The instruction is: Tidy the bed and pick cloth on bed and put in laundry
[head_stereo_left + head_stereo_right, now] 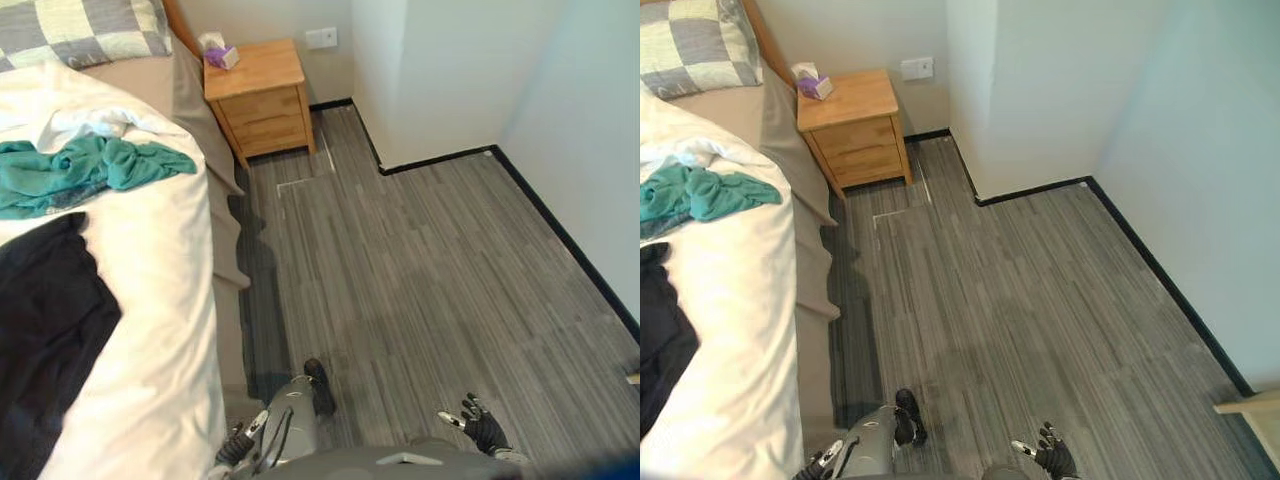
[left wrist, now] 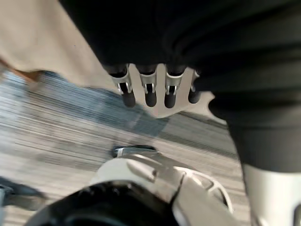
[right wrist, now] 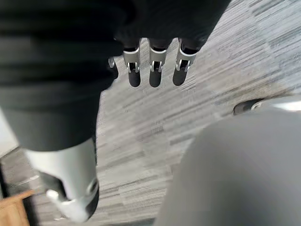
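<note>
Left eye view | I see crumpled teal cloth [image 1: 90, 170] and flat black cloth [image 1: 45, 330] on white-quilted bed [image 1: 165, 335] | left hand [image 1: 236, 447] beside bed, right hand [image 1: 483, 428] farther off, fingers apparently straight, empty.

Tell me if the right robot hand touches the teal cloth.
Apart. Left eye view: right robot hand hangs over floor, teal cloth lies on the bed.

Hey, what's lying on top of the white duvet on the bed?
A crumpled teal cloth lies toward the checked pillow, and a black cloth is spread nearer the robot. Both rest on the white duvet; anything beneath them is covered.
</note>
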